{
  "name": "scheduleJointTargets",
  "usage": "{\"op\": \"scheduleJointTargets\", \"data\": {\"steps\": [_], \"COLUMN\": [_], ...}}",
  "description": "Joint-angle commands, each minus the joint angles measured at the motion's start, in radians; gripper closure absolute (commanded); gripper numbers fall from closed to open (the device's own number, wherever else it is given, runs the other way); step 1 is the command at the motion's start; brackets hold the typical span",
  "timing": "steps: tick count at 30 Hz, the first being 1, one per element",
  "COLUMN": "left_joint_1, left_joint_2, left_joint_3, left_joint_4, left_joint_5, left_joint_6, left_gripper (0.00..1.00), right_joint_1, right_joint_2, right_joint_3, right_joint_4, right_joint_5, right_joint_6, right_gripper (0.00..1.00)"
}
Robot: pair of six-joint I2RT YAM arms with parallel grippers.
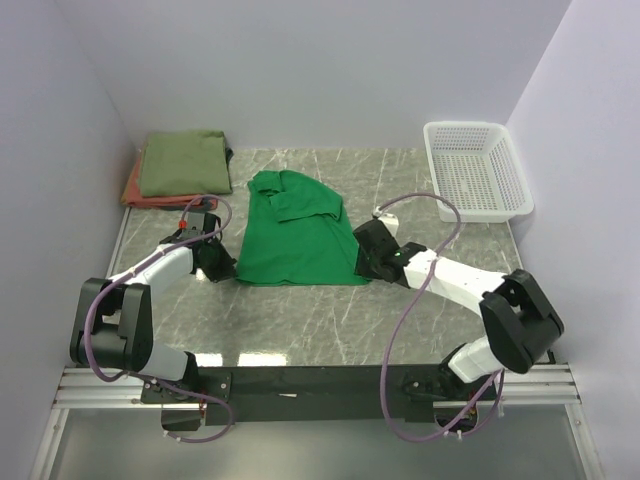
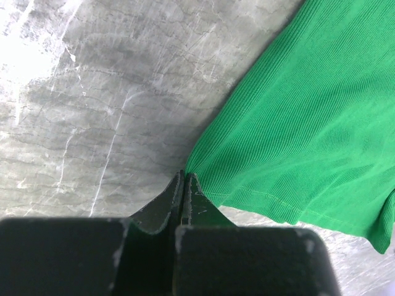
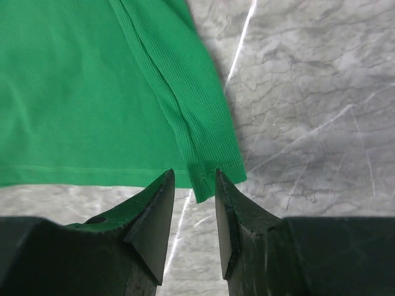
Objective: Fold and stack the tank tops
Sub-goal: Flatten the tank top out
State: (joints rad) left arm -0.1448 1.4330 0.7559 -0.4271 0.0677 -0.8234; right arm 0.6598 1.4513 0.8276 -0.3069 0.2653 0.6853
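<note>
The bright green tank top lies spread flat in the middle of the table. The olive green top lies folded on the rust-red top at the back left. My left gripper is at the green top's near left corner. In the left wrist view the left gripper is shut, with the corner of the green cloth pinched at its tips. My right gripper is at the near right corner. In the right wrist view it is open, its jaws either side of the hem corner.
A white mesh basket stands at the back right against the wall. Walls close in the table on the left, back and right. The table top is grey marble.
</note>
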Motion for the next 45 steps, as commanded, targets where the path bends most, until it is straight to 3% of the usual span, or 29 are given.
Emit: {"op": "scheduleJointTargets", "data": {"steps": [1, 10, 13, 14, 16, 23, 29, 32, 36, 41, 45], "left_joint_1": [-0.001, -0.001, -0.001, 0.001, 0.002, 0.034, 0.059, 0.059, 0.059, 0.059, 0.059], "left_joint_2": [-0.013, 0.003, 0.007, 0.009, 0.007, -0.093, -0.224, -0.29, -0.298, -0.283, -0.25], "left_joint_3": [0.005, 0.013, 0.014, 0.014, 0.025, 0.212, 0.507, 0.618, 0.819, 1.026, 1.065], "left_joint_4": [0.014, 0.021, 0.022, 0.021, 0.018, -0.07, -0.122, -0.043, -0.061, -0.102, -0.102], "left_joint_5": [0.02, 0.027, 0.029, 0.03, 0.038, 0.07, 0.153, 0.201, 0.21, 0.182, 0.196], "left_joint_6": [0.027, 0.033, 0.038, 0.04, 0.05, 0.125, 0.077, 0.003, -0.036, -0.052, -0.071], "left_gripper": [0.99, 0.99, 0.99, 0.99, 0.99, 0.99, 1.0, 1.0, 1.0, 0.99, 1.0], "right_joint_1": [0.024, 0.034, 0.034, 0.034, 0.032, -0.023, -0.209, -0.226, -0.229, -0.227, -0.233], "right_joint_2": [0.041, 0.135, 0.147, 0.147, 0.138, -0.043, -0.302, -0.373, -0.422, -0.459, -0.462], "right_joint_3": [0.041, 0.099, 0.108, 0.11, 0.12, 0.229, 0.384, 0.504, 0.689, 0.797, 0.817], "right_joint_4": [-0.003, -0.049, -0.055, -0.064, -0.072, -0.175, -0.178, -0.208, -0.259, -0.273, -0.258], "right_joint_5": [0.031, 0.106, 0.114, 0.127, 0.126, 0.072, -0.176, -0.176, -0.179, -0.161, -0.14], "right_joint_6": [-0.073, -0.101, -0.099, -0.096, -0.095, -0.079, -0.03, -0.027, -0.03, -0.043, -0.053], "right_gripper": [0.6, 0.61, 0.79, 0.92, 1.0, 1.0, 1.0, 1.0, 1.0, 1.0, 1.0]}}
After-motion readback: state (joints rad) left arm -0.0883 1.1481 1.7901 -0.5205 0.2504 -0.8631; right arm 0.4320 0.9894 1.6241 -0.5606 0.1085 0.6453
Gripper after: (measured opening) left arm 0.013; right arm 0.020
